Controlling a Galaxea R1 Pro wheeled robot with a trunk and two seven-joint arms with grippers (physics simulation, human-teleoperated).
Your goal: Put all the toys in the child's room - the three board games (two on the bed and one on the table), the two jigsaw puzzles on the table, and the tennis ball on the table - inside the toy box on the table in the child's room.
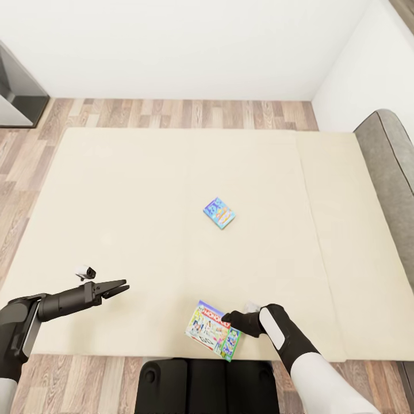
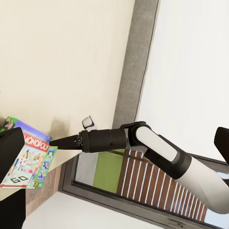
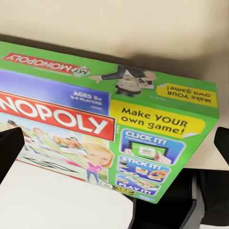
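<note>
On the beige bed [image 1: 115, 190], the large green-edged board game [image 1: 211, 332] with a Monopoly cover lies flat near the front edge. My right gripper [image 1: 232, 318] stands open at that box's right edge, low over it. In the right wrist view the box [image 3: 109, 129] lies just ahead, between the two dark fingertips [image 3: 10, 149] spread wide. A small blue board game [image 1: 219, 213] rests near the middle of the mattress. My left gripper [image 1: 119, 288] hovers open over bare mattress to the left, holding nothing. The left wrist view takes in the right arm [image 2: 152, 152] and the Monopoly box [image 2: 29, 162].
A low grey headboard [image 1: 390, 155] runs along the bed's right side. Wood-plank floor [image 1: 172, 112] and a white wall lie beyond the bed. Dark grey furniture [image 1: 17, 95] stands at the far left. My dark base [image 1: 207, 384] is against the bed's front edge.
</note>
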